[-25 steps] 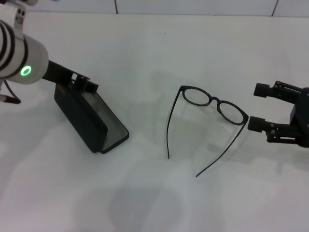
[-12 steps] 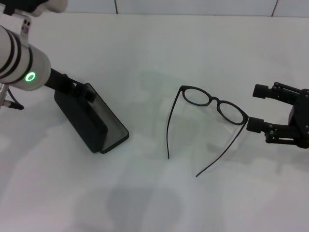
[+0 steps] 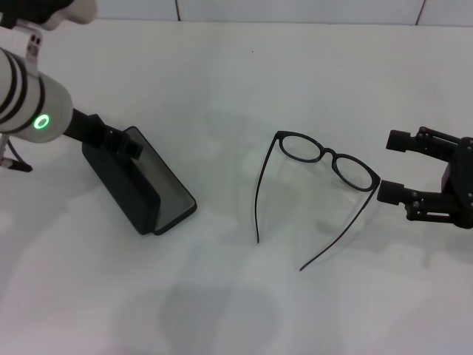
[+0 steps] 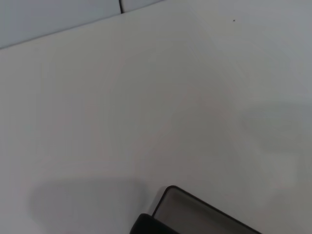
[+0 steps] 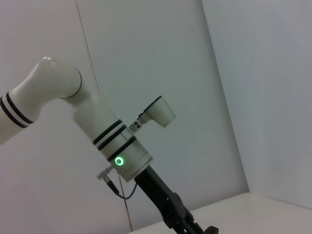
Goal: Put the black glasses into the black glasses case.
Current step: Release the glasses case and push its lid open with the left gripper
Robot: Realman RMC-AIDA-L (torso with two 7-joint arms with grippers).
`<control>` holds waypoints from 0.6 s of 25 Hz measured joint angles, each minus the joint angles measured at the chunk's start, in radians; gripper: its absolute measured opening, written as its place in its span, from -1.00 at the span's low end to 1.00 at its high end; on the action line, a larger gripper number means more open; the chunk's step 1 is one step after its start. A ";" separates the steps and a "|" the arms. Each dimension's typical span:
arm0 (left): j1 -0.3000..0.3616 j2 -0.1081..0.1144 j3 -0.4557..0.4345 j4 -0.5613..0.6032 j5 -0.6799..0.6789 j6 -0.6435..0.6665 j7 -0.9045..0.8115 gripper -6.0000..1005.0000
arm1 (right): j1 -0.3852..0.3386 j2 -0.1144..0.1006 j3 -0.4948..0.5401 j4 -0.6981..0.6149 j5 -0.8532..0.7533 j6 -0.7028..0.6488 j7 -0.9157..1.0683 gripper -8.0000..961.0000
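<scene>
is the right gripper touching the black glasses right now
Cannot tell. In the head view the open right gripper has its lower finger tip right at the frame corner of the black glasses, with no clear gap or contact visible.

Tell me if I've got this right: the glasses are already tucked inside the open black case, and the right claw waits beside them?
Not quite. The head view shows the black glasses lying unfolded on the table, apart from the open black glasses case. The right gripper does wait, open, beside them.
</scene>
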 joint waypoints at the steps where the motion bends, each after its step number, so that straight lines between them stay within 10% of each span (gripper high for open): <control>1: 0.002 0.000 -0.003 0.000 0.000 0.000 0.000 0.35 | 0.000 0.000 0.000 0.000 0.000 -0.001 0.000 0.81; 15: 0.000 0.000 -0.004 -0.013 0.000 0.001 0.000 0.33 | 0.001 0.000 0.000 0.000 0.000 -0.004 0.000 0.81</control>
